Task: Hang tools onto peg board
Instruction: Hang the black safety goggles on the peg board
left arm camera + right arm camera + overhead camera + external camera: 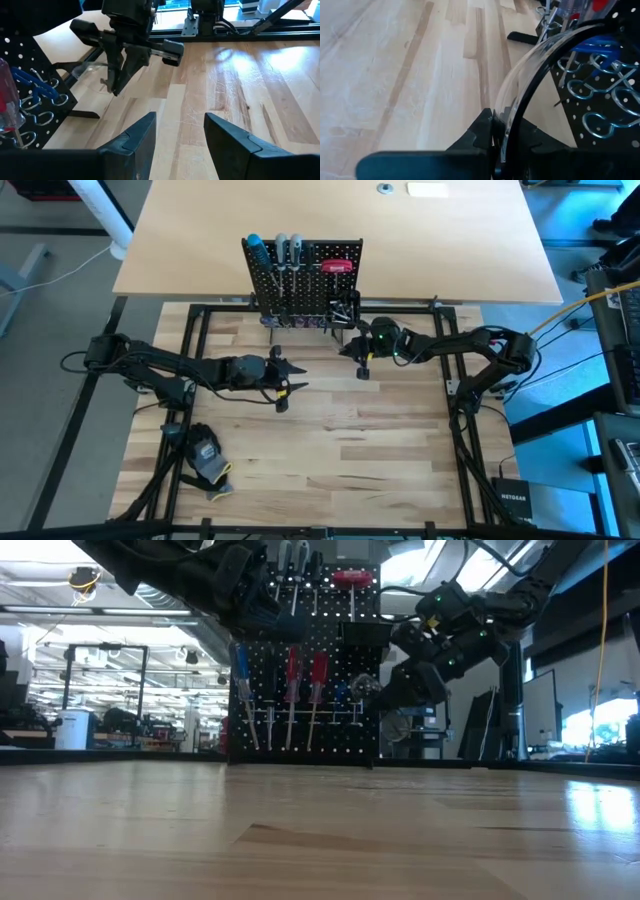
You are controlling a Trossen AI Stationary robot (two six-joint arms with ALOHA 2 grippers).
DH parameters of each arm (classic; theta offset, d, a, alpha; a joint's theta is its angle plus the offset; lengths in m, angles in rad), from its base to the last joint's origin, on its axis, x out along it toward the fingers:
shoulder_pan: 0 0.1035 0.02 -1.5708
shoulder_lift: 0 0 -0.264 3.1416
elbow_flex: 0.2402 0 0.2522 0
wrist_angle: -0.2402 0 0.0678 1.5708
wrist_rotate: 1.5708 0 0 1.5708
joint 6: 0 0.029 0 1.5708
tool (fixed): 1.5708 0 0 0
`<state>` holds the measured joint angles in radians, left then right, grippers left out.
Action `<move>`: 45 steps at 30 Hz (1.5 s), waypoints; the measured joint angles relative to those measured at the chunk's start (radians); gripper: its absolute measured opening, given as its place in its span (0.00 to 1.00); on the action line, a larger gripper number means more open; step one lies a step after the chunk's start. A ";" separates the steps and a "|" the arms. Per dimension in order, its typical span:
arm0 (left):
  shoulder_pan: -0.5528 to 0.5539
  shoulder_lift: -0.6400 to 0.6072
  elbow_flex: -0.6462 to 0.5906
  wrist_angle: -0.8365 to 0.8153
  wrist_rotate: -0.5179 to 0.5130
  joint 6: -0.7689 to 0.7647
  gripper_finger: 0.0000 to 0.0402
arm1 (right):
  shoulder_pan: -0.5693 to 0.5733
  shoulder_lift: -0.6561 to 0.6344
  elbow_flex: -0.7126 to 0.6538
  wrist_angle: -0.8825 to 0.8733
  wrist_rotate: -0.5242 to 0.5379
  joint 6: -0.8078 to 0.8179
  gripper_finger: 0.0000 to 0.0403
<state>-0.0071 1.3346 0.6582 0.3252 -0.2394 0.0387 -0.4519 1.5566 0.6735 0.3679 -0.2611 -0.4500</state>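
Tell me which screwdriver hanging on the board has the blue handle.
The leftmost one on the peg board; the screwdriver beside it has a black handle.

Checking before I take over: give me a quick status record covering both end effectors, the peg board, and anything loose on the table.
left end effector: open, empty, above the table's left-middle
right end effector: shut on clear curved item, beside the peg board
peg board: upright, screwdrivers hanging
glove: on the table, left arm's side, away from the board
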 joint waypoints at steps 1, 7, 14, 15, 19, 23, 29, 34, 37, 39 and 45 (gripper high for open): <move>0.000 0.000 0.000 0.000 0.000 0.001 0.39 | 0.000 0.000 0.000 -0.003 -0.001 -0.005 0.08; 0.000 0.000 0.000 -0.001 0.000 -0.001 0.39 | 0.000 0.000 0.000 -0.059 -0.019 0.054 0.08; 0.000 0.000 0.000 -0.002 0.000 -0.004 0.39 | -0.001 0.024 0.001 -0.064 -0.027 0.188 0.08; 0.000 0.000 0.000 -0.001 0.000 -0.005 0.39 | -0.002 0.036 0.001 -0.041 -0.027 0.211 0.08; 0.000 0.000 0.000 -0.001 0.000 -0.005 0.39 | -0.002 0.066 0.001 0.053 -0.030 0.320 0.08; 0.000 0.000 0.000 -0.001 0.000 -0.005 0.39 | -0.002 0.069 0.001 0.084 -0.009 0.394 0.08; 0.000 0.000 0.000 -0.002 0.000 -0.005 0.39 | -0.014 0.082 0.001 0.095 0.016 0.442 0.08; 0.000 0.000 0.000 -0.001 0.000 -0.005 0.39 | -0.013 0.118 0.002 0.128 0.034 0.454 0.08; 0.000 0.000 0.000 0.000 0.000 0.000 0.39 | -0.013 0.126 0.002 0.142 0.034 0.457 0.08; 0.000 0.000 0.000 0.000 0.000 0.000 0.39 | -0.013 0.126 0.002 0.159 0.035 0.454 0.09; -0.002 0.000 0.000 -0.009 0.000 0.002 0.39 | -0.013 0.126 0.001 0.149 0.060 0.452 0.16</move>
<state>-0.0090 1.3349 0.6582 0.3159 -0.2394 0.0410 -0.4652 1.6825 0.6743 0.5173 -0.2016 0.0017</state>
